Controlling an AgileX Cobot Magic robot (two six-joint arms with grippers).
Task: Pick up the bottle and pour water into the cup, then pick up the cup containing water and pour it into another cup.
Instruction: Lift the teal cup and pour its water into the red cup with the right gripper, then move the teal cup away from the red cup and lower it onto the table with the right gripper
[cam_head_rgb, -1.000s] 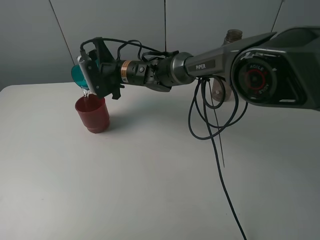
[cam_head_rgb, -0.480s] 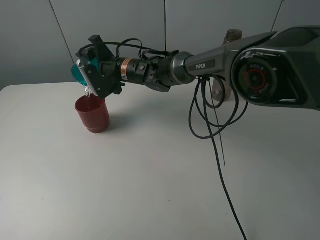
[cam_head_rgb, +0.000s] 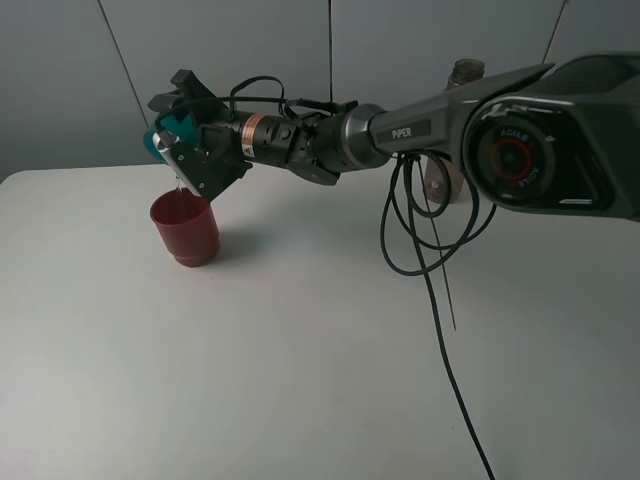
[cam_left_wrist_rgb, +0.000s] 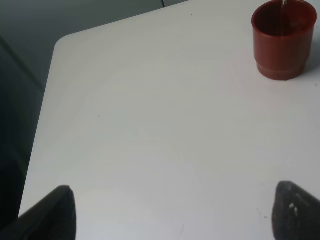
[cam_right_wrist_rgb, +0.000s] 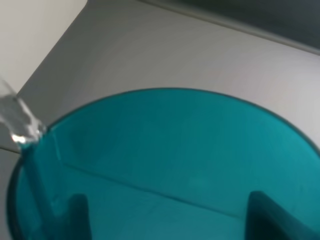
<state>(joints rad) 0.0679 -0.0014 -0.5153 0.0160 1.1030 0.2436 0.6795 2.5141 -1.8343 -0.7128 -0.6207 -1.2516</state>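
**Teal cup tipped over the red cup, water running out**

Counted from the left of the high view: one dark red cup (cam_head_rgb: 186, 228), one teal cup (cam_head_rgb: 160, 140), one arm in shot, and one bottle (cam_head_rgb: 462, 72) of which only the neck and a patch of the body show behind that arm.

The red cup stands upright on the white table (cam_head_rgb: 300, 360), towards the table's far left part. Its inside looks dark and wet (how full it is cannot be told from here). The left wrist view shows the same red cup (cam_left_wrist_rgb: 284, 39) standing alone with a thin thread of water dropping into its mouth.

Just above it, the right gripper (cam_head_rgb: 180, 150) is clamped fully closed on the teal cup, which is tilted steeply with its mouth down towards the red cup; the two cups are close but do not touch. A thin clear stream (cam_head_rgb: 179, 186) falls from the teal rim. The right wrist view looks into the teal cup (cam_right_wrist_rgb: 165, 165), with water (cam_right_wrist_rgb: 17, 120) leaving its lip.

The left gripper (cam_left_wrist_rgb: 170, 212) hangs over bare table with its two fingertips spread wide apart, holding nothing.

The bottle stands at the back right, well apart from both cups.
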